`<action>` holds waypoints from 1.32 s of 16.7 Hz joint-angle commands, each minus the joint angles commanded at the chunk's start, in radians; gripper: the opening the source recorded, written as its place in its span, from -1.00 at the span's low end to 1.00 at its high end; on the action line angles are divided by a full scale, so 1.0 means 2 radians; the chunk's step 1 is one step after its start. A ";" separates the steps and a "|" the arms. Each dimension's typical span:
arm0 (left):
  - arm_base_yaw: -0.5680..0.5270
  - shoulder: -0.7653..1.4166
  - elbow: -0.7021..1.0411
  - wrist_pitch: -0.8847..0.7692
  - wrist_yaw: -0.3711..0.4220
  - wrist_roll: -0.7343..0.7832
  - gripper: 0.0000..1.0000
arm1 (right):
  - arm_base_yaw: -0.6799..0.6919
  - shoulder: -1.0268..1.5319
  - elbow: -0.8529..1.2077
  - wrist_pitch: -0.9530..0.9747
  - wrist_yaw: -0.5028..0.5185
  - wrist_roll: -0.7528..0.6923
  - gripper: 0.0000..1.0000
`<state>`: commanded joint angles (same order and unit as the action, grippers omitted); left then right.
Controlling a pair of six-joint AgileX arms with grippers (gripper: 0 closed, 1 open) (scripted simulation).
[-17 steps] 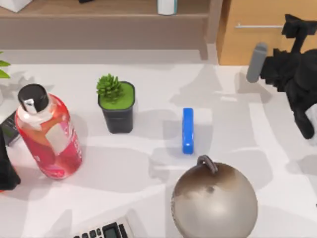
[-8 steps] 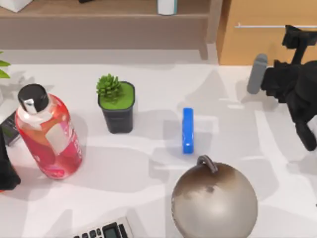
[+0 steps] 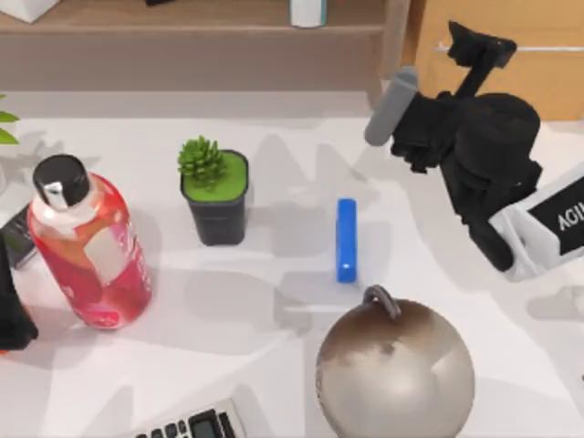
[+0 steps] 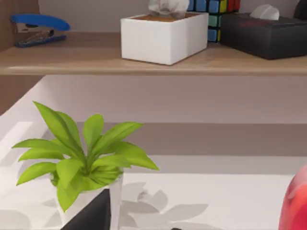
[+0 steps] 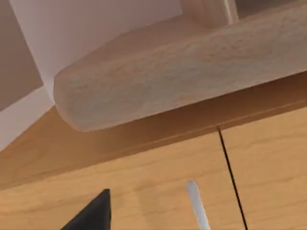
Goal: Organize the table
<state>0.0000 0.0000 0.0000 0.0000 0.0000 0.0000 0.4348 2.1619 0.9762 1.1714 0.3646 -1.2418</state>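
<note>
The right end effector [image 3: 470,55] is raised near the orange-wood drawer unit [image 3: 547,64], moving left past it; its opening cannot be told. The tabletop [image 3: 274,292] carries a blue block [image 3: 346,240], potted succulent [image 3: 214,193] and red bottle [image 3: 89,243], apparently waiting to be stowed

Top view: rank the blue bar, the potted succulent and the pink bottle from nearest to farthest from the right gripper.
From the right gripper, at the table's far right:
1. Blue bar, mid-table.
2. Potted succulent, left of centre.
3. Pink bottle, far left.
</note>
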 joint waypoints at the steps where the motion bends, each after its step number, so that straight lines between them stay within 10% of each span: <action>1: 0.000 0.000 0.000 0.000 0.000 0.000 1.00 | 0.025 -0.003 0.014 -0.015 0.015 0.041 1.00; 12: 0.000 0.000 0.000 0.000 0.000 0.000 1.00 | 0.140 0.031 0.265 -0.216 0.149 0.527 1.00; 22: 0.000 0.000 0.000 0.000 0.000 0.000 1.00 | 0.122 0.059 0.338 -0.269 0.174 0.618 1.00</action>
<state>0.0000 0.0000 0.0000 0.0000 0.0000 0.0000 0.6787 2.2806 1.6525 0.6325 0.7123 -0.0064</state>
